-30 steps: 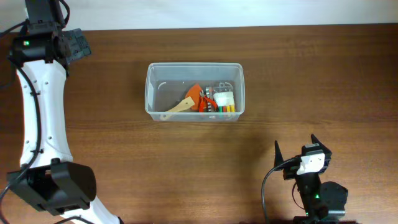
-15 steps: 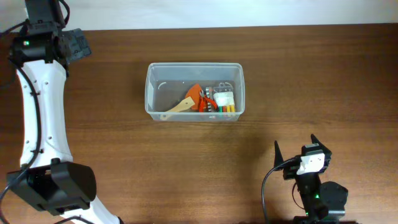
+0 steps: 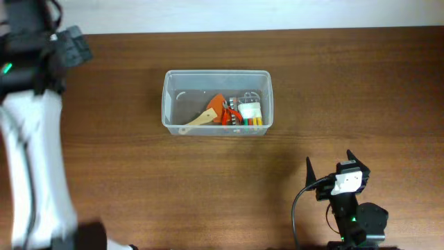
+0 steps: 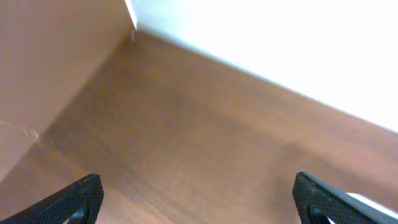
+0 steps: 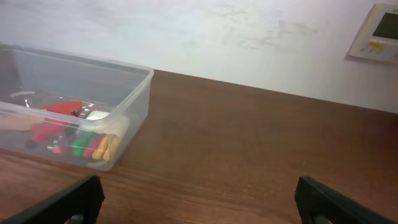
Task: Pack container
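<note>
The container (image 3: 186, 98) sits on the counter (image 3: 361, 83) ahead-left of the right tool (image 3: 329, 167), well apart; it and the left tool (image 4: 199, 198) gape wide, empty. Likely light, slick, flexible: pinch a wall at the rim.

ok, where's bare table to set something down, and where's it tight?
Open wood right of the container to the table edge, and between it and the right arm. Inside, its left end is mostly bare; right end crowded.
</note>
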